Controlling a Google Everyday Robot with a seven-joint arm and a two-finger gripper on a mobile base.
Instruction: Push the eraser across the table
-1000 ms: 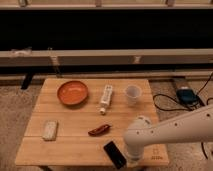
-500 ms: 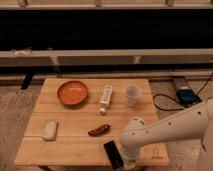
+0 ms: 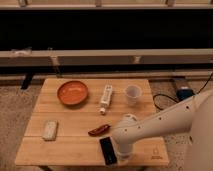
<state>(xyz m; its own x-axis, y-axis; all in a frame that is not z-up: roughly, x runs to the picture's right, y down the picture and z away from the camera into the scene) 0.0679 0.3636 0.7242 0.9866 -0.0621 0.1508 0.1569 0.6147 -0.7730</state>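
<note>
A: While the white arm (image 3: 165,120) reaches in from 4 o'clock, the table (image 3: 75,112) carries six things, one each: eraser (image 3: 107,150), red pepper (image 3: 99,130), orange bowl (image 3: 72,92), white stick (image 3: 105,98), cup (image 3: 132,93), grey block (image 3: 49,129).

B: The eraser lies near the table's 6 o'clock edge, just below the pepper. The gripper (image 3: 121,151) sits right beside it at 3 o'clock, mostly hidden under the wrist; it's clenched.

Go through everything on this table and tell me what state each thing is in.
Eraser: lying flat near the table's front edge, beside the pincer.
Pincer: low at the eraser's right side.
Bowl: upright, looks empty.
Cup: upright.
Remote: lying flat.
Pepper: lying flat.
Grey block: lying flat.
</note>
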